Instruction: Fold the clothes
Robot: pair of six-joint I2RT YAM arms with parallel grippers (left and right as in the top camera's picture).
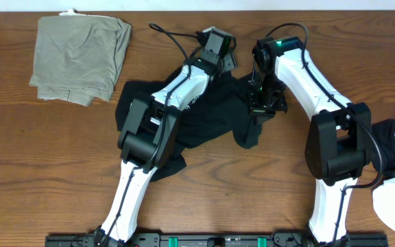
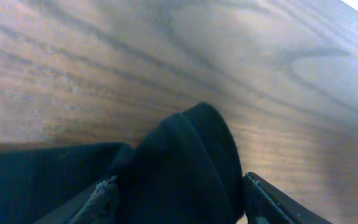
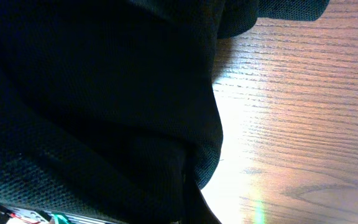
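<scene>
Closest to the overhead lens are my two arms, crossing above the black garment [image 1: 211, 120], which lies crumpled at the middle of the tabletop [image 1: 46, 171], partly under the left arm. Its long axis runs side to side, from the left arm's elbow toward the right gripper [image 1: 260, 103], with one flap trailing back toward the bases. I cannot tell collar from hem. The left gripper [image 1: 226, 60] sits at the garment's far edge, and the right one hangs over its right-hand end. An olive-khaki folded garment [image 1: 81, 58] rests close by the black one at far left, and more black-and-white clothes [image 1: 393, 147] wait at the right edge. From the left wrist, a rounded bunch of black fabric fills the gap between the fingers [image 2: 269, 198], which stand fairly wide on either side of it. I cannot tell whether they have bitten. From the right wrist, fabric hangs right across the lens with bare wood beyond. The fingers themselves are hidden but fully closed, and the cloth gathers to a pinch at the bottom, so I judge they hold an edge. I read this as the pick-up before the first fold, with the garment not yet spread. Next I would want the left fingers firm on their fold, then both grips drawn apart to flatten the cloth.
</scene>
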